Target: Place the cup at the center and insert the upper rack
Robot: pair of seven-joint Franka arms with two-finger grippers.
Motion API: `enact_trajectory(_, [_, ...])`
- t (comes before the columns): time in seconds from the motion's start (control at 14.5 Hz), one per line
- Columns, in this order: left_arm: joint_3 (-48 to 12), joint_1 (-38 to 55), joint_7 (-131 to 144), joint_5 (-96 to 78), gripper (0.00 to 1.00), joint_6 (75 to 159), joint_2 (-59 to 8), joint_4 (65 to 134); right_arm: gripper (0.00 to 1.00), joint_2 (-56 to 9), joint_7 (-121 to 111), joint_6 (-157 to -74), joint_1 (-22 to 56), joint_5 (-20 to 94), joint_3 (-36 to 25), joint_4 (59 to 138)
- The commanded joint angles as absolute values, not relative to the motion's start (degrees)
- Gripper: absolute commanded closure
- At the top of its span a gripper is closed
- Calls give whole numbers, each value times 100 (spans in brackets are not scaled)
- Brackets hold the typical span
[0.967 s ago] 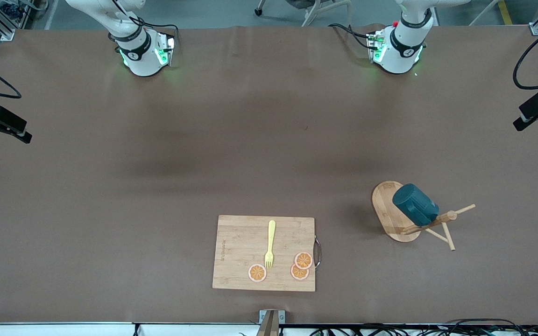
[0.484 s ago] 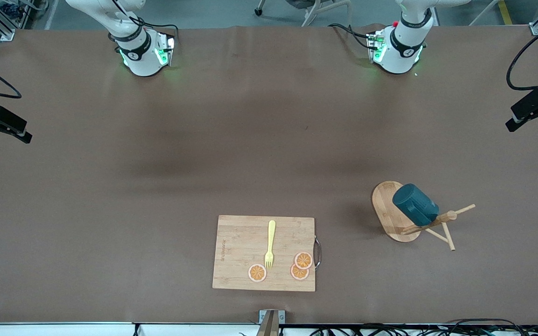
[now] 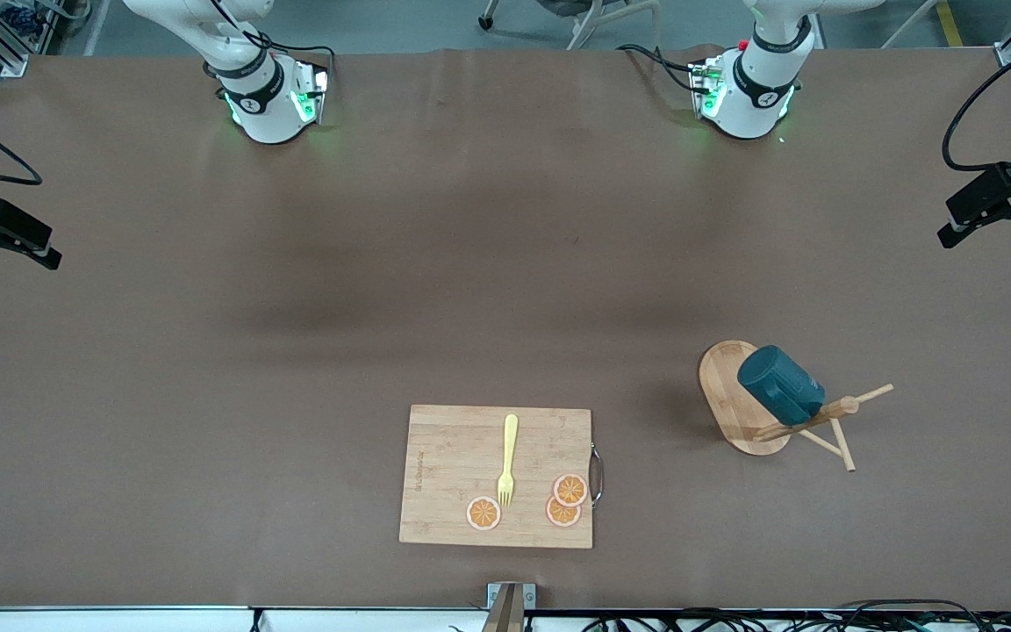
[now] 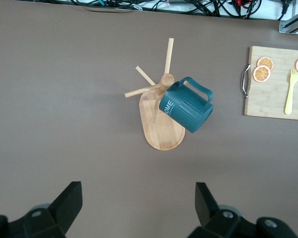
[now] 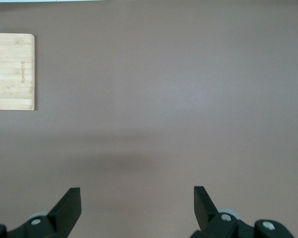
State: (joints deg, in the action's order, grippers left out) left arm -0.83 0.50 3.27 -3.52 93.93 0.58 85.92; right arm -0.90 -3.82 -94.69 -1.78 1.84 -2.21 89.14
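The cup [image 3: 779,395] is dark teal. It hangs tilted by its handle on a peg of the upper rack [image 3: 727,399], a bamboo stand with an oval base that stands toward the left arm's end of the table. The left wrist view shows the cup [image 4: 186,105] and the rack [image 4: 161,134] from above. My left gripper [image 4: 137,198] hangs open and empty, high over the table at the left arm's end [image 3: 986,240]. My right gripper [image 5: 136,198] waits open and empty, high over bare table at the right arm's end [image 3: 16,262].
A wooden cutting board [image 3: 453,465] lies near the table's front edge, nearer to the front camera than the rack. It carries a yellow fork [image 3: 507,461] and three orange slices [image 3: 483,513]. Both wrist views catch the board [image 4: 273,94] [image 5: 10,69].
My left gripper has drifted a little toward the middle of the table. The cup, the rack, the board and the right gripper have not moved.
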Motion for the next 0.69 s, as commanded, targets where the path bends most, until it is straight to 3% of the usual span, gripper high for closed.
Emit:
enact_trajectory(0.0, [-132,61,229,-281,0,9422,70,8596,0,-97,-334,-9466,-149,123,-220,8895])
enact_trajectory(0.62, [-167,62,255,-273,0,9396,-35,8622,0,-97,-343,-9457,-71,123,-220,8895])
